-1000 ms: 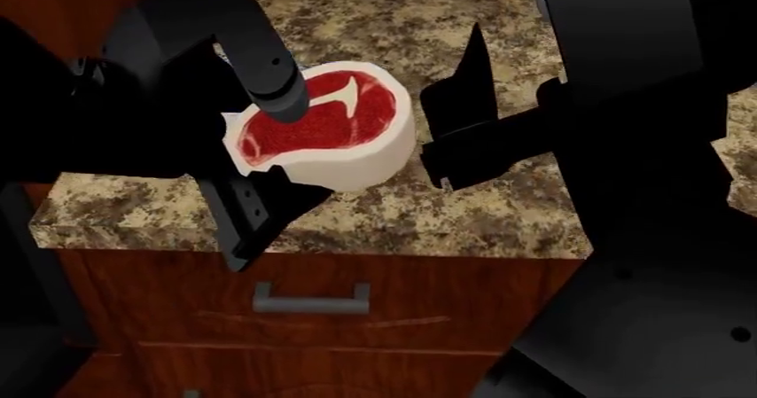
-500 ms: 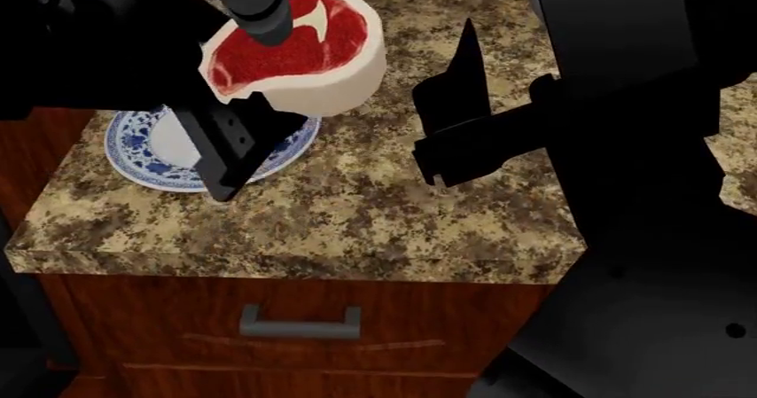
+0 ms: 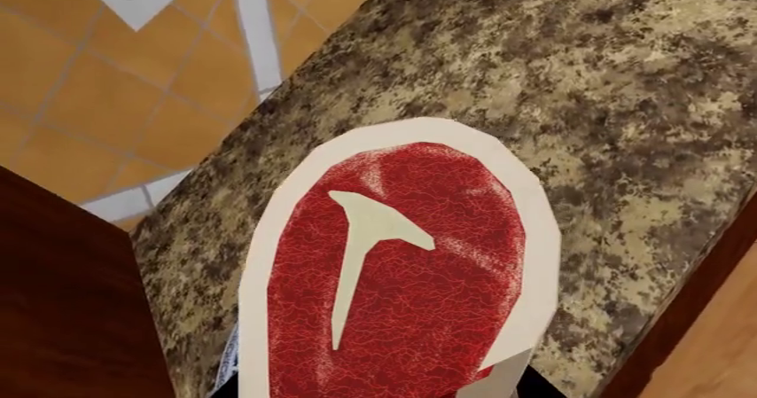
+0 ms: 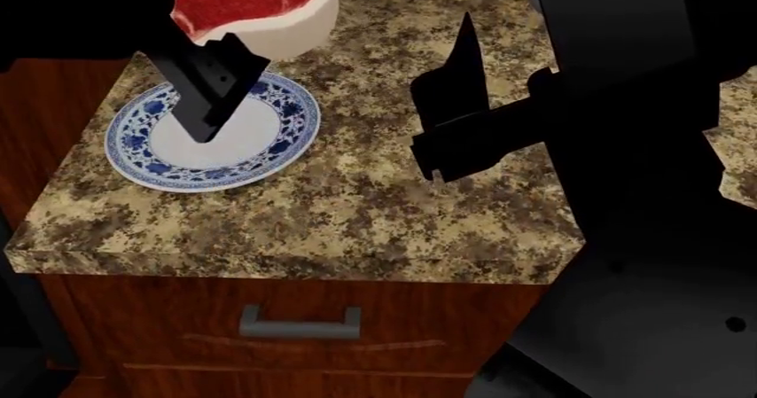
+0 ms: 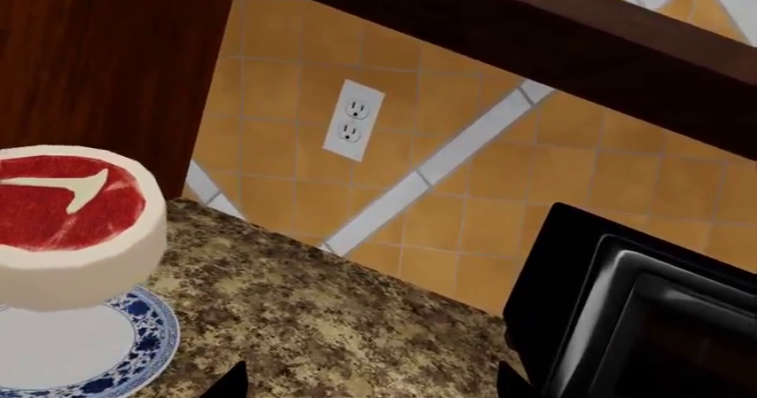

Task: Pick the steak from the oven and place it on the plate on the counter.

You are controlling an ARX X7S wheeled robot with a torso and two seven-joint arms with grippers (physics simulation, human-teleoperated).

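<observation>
The steak (image 4: 254,3), red with a white T mark and cream sides, hangs in my left gripper (image 4: 225,48) above the far edge of the plate (image 4: 254,141). One black finger (image 4: 204,92) reaches under it, over the plate's middle. The white plate with its blue rim lies on the speckled counter (image 4: 355,203) near the left corner. The left wrist view is filled by the steak (image 3: 402,274) over the counter (image 3: 615,105). The right wrist view shows the steak (image 5: 66,212) above the plate (image 5: 113,349). My right gripper (image 4: 456,105) is open and empty, right of the plate. The oven is partly in view.
The counter's front edge (image 4: 296,261) has a wooden drawer with a grey handle (image 4: 300,323) below. A dark wood cabinet side (image 5: 106,61) stands behind the plate. A tiled wall with an outlet (image 5: 349,119) and a black appliance (image 5: 639,309) stand at the back.
My left gripper has carried the steak back and to the left, from the counter's front to above the plate's far edge. More of the plate now shows. The right gripper has barely moved.
</observation>
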